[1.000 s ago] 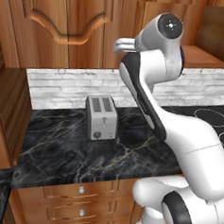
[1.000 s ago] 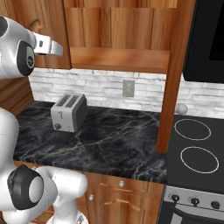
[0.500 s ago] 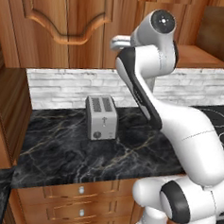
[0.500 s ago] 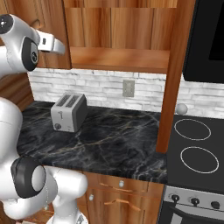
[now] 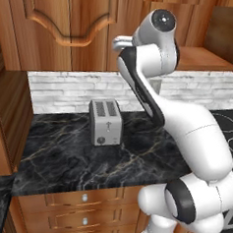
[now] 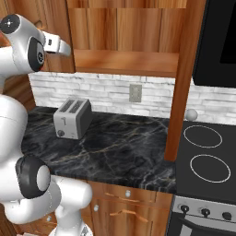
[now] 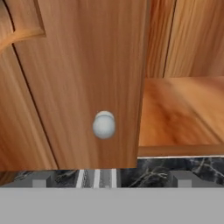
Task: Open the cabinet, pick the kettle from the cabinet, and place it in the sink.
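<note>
The gripper (image 7: 111, 178) is raised in front of the cabinet (image 7: 83, 78), its two fingertips (image 7: 40, 179) set wide apart with nothing between them. Directly ahead of the gripper, and a little above the line between its tips, the cabinet's round silver knob (image 7: 104, 125) sits near the lower edge of the closed door. The gripper is close to the knob but not touching it. To the right of the gripper, past the door's edge, an open wooden shelf (image 7: 179, 118) runs back into the wall unit. Below the gripper lies the black marble surface (image 5: 100, 161), and on it a silver toaster (image 5: 105, 122) stands, beneath the hand and slightly to the side. The kettle cannot be made out; the cabinet door hides whatever is behind it.
</note>
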